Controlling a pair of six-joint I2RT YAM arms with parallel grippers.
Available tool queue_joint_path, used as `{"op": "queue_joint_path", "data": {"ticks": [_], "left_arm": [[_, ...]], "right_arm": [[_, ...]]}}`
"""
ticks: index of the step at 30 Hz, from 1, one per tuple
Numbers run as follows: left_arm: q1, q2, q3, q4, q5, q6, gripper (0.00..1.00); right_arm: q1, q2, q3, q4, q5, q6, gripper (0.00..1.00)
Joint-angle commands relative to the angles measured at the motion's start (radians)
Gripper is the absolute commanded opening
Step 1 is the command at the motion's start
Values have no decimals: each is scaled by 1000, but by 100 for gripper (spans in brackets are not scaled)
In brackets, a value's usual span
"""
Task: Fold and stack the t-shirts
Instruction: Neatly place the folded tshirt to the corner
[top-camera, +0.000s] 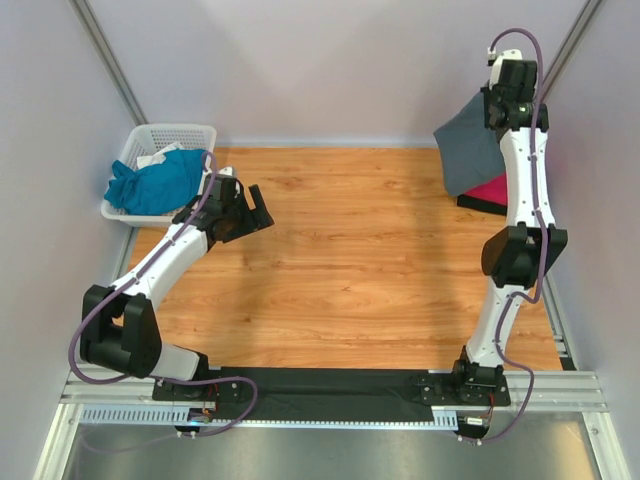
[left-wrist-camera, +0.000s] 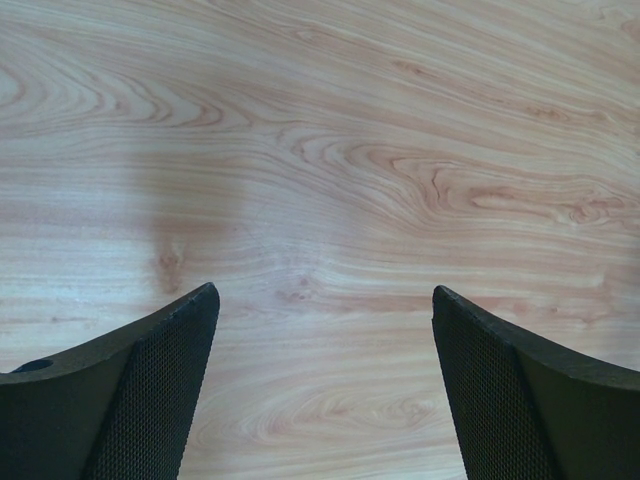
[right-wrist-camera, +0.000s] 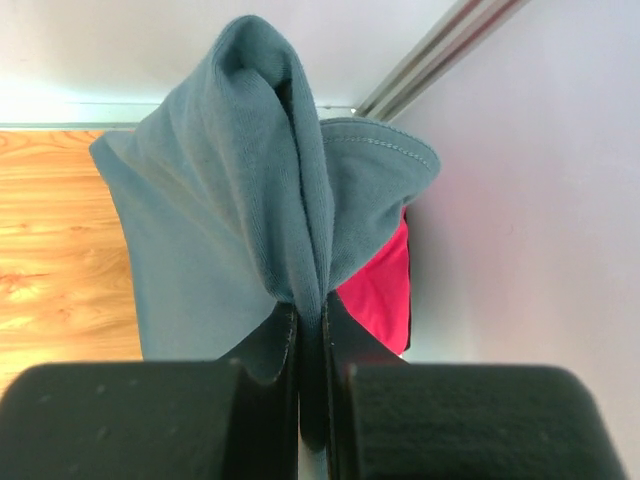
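The right hand (right-wrist-camera: 310, 310) is pinched fully shut on a bunched fold of the slate-grey t-shirt (right-wrist-camera: 200, 250). The shirt hangs lifted at the far right of the counter (top-camera: 360, 250), just above the pink t-shirt (top-camera: 490, 192) lying there. This looks like the stacking step. The next move calls for lowering the grey cloth flat and square onto the pink, then letting go. The left hand (left-wrist-camera: 325, 300) hovers wide open and empty over bare wood, near the basket (top-camera: 190, 132) holding the teal t-shirt (top-camera: 160, 180).

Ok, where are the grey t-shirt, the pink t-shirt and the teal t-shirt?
grey t-shirt (top-camera: 467, 150): top view, middle of the hanging fabric.
pink t-shirt (top-camera: 487, 192): top view, exposed part below the grey.
teal t-shirt (top-camera: 160, 182): top view, bunched middle.
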Motion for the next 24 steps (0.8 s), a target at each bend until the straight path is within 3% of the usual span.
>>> {"op": "queue_joint_path", "data": {"ticks": [1, 13, 24], "left_arm": [[7, 10, 23, 17, 18, -18, 93], [7, 103, 113, -6, 24, -52, 91], [1, 226, 214, -12, 65, -96, 87]], "right_arm": [[-28, 3, 26, 45, -34, -8, 0], [-143, 150, 75, 78, -142, -33, 0], [-230, 277, 78, 150, -125, -73, 0]]}}
